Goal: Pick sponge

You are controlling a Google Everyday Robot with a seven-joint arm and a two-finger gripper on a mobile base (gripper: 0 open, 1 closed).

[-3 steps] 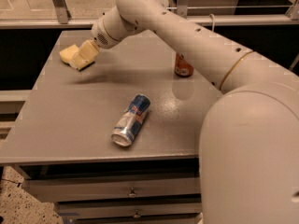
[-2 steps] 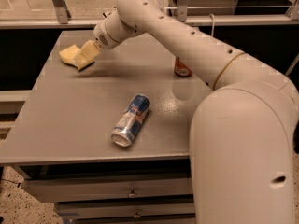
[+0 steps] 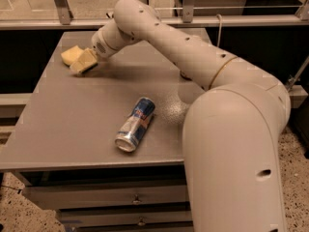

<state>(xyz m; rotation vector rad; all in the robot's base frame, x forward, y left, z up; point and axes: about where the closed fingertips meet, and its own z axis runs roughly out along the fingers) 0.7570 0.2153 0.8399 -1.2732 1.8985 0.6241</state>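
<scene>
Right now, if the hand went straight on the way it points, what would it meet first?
Most likely the sponge, lying right ahead of the hand near the far left corner of the table; depth is unclear.

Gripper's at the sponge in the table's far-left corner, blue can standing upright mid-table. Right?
Not quite. The can is lying on its side, not standing upright, as the camera view shows. The rest holds: the gripper is at the sponge in the far-left corner of the table, and the can is mid-table.
</scene>
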